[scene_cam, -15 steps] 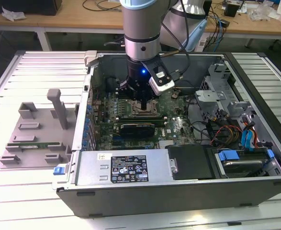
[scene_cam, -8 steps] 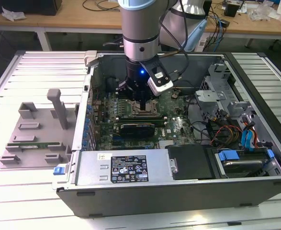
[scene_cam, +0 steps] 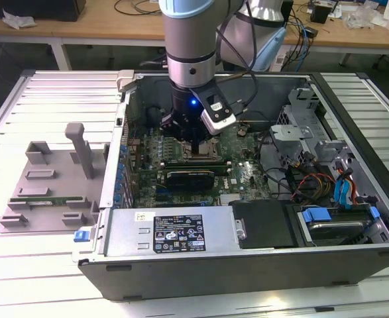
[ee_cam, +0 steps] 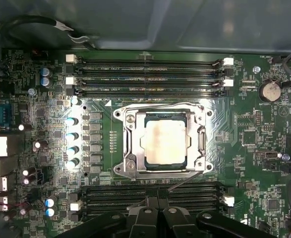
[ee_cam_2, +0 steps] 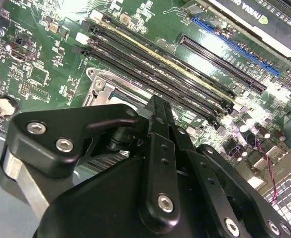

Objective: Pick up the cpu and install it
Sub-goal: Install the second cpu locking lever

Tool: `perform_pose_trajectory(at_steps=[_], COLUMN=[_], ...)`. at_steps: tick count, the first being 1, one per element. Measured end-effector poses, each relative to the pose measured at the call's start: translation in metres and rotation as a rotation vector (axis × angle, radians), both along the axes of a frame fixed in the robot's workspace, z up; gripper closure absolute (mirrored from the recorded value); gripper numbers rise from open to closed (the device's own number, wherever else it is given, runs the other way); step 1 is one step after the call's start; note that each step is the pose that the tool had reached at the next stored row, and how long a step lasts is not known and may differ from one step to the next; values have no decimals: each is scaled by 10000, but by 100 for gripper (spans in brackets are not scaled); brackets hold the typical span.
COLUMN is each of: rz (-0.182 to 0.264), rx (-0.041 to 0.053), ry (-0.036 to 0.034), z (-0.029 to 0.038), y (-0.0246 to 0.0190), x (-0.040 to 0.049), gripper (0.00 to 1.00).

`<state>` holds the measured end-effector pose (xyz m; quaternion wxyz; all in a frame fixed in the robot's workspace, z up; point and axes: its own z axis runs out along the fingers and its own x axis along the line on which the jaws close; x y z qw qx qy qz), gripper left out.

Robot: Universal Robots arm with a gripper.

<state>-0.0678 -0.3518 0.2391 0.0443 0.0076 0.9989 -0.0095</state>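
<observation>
End effector [ee_cam: 157, 218] sits low over the motherboard [ee_cam: 46, 74], just at 6 o'clock of the socket [ee_cam: 162, 141]; it is closed. The cpu [ee_cam: 163, 142] lies seated in the socket frame. Judged: placement done. Next calls for a straight, clean lift clear.
</observation>
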Motion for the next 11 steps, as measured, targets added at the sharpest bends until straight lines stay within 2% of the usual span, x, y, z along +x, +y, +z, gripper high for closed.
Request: perform_pose_trajectory(at_steps=[11], rz=[18], rx=[2], ry=[-1], z=[-35], y=[0], x=[-40], gripper=[89])
